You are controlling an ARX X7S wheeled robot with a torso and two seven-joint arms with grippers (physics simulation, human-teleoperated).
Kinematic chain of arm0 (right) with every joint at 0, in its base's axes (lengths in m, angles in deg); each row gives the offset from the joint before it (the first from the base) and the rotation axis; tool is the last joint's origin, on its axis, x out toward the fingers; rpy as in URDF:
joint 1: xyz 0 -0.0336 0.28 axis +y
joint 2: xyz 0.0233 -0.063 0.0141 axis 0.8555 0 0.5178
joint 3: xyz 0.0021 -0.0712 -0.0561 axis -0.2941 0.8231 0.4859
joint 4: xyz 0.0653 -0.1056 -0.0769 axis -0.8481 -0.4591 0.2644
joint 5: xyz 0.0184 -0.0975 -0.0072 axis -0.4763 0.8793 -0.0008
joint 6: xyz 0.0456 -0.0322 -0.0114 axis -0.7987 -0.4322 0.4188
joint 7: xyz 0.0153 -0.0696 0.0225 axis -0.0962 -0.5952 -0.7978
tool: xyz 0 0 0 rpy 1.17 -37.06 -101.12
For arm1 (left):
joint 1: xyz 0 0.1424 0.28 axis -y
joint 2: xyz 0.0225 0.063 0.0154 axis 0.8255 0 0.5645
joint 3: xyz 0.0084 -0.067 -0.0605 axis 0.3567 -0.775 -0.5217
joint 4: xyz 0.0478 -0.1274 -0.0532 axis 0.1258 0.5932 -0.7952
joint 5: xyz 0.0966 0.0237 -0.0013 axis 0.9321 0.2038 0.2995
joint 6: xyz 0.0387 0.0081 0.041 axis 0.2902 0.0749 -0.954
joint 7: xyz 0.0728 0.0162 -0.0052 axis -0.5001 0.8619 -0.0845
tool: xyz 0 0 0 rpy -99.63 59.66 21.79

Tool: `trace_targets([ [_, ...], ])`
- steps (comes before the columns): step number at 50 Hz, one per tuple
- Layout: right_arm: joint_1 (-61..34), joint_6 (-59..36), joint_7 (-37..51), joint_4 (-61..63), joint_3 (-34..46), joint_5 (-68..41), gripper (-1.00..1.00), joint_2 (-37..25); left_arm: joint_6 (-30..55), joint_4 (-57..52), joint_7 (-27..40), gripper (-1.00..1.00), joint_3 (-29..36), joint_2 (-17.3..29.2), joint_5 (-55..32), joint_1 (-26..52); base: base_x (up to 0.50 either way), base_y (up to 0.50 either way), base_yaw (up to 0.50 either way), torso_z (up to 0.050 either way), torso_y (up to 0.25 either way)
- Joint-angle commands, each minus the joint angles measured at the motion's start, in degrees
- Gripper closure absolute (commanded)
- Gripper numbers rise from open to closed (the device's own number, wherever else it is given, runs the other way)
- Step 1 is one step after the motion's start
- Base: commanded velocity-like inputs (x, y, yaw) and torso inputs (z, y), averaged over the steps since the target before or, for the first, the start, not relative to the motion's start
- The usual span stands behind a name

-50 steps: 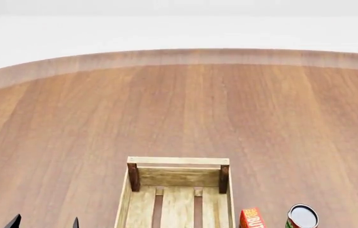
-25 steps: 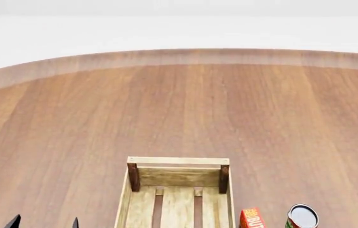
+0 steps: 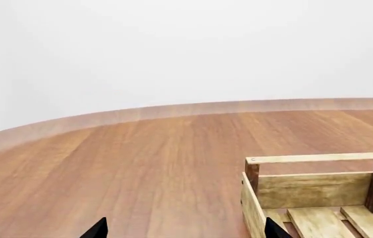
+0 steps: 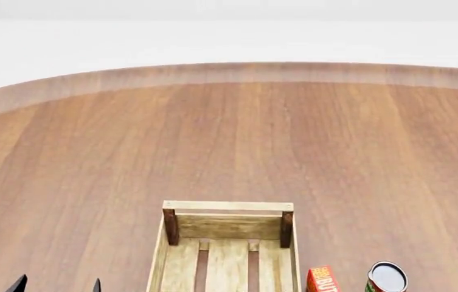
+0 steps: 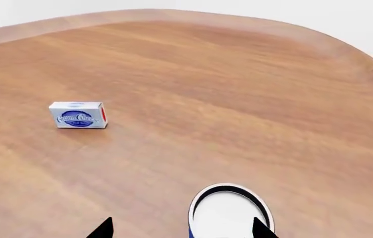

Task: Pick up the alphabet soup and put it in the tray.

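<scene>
Nothing of the task is done yet, as far as I can judge. In my right wrist view the alphabet soup (image 5: 229, 214) stands upright on the tabletop (image 5: 239, 99), its plain pale top and a sliver of blue label showing. My right end effector (image 5: 183, 229) hovers over it with fingertips spread, the can under the right one rather than between them, and not touching it. The tray (image 4: 227, 207) sits near me with bare slats, nothing inside. My left end effector (image 3: 183, 230) rests beside the tray's near corner, fingertips apart and holding nothing. A small blue and white box (image 5: 78, 115) lies well apart from the can. Still to do: descend, close on the can, lift, carry it across and release it in the tray.
</scene>
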Motion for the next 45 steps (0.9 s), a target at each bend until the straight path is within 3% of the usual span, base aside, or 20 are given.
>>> trace_targets([
  [1, 0.6, 1.0, 0.2, -0.9, -1.0, -1.4, -1.00, -0.4, 0.0, 0.0, 0.3, -1.00, 0.3, 0.3, -0.3, 0.1, 0.00, 0.00, 0.00, 0.000, 0.000],
  [45, 1.3, 2.4, -2.0, -6.1, -2.7, -5.7, -1.00, -2.3, -0.4, 0.0, 1.5, -1.00, 1.6, 1.2, -1.0, 0.2, 0.00, 0.00, 0.00, 0.000, 0.000],
])
